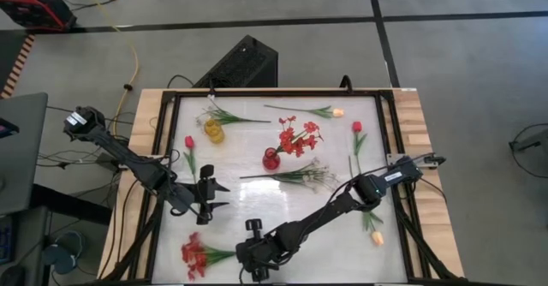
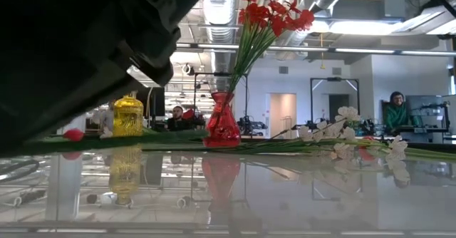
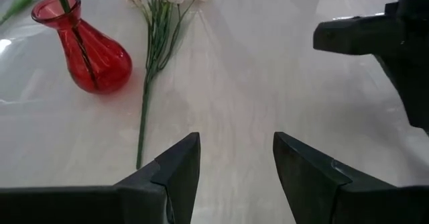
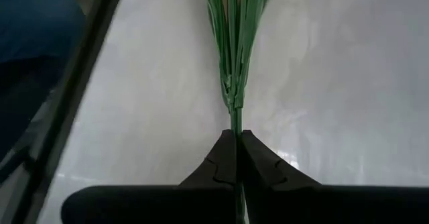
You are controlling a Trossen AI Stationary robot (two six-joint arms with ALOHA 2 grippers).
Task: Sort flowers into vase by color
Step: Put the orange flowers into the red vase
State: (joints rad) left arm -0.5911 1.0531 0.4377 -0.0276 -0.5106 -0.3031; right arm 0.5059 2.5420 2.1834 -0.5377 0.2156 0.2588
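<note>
Over on the left: left gripper [image 1: 214, 198] hanging well above the table [image 1: 257, 202], fingers [image 3: 175, 170] spread wide apart, nothing between them. Just beyond it a red tulip [image 1: 189, 142] lying flat near the left edge, and farther back a yellow vase [image 1: 213, 132] with a white spray [image 1: 224, 115] lying right beside it.

Down at the near edge, left of middle: a bushy red cluster [image 1: 195, 253] flat on the table, stem pointing right into the right gripper [image 1: 248, 256]. Fingers pinched tight on the green stem [image 4: 235, 110], as seen in the right wrist view.

Middle of the table: red vase [image 1: 271, 158] standing upright with red flowers [image 1: 298, 137] already in it, leaning right. Just nearer than that, a white small-blossom spray [image 1: 295, 176] lying flat, blossoms to the right. In the far middle, a peach bud [image 1: 318, 110] on its long stem.

Right side: another red tulip [image 1: 357, 130] lying flat, and near the right arm a peach-orange bud [image 1: 376, 237] close to the near right corner.
</note>
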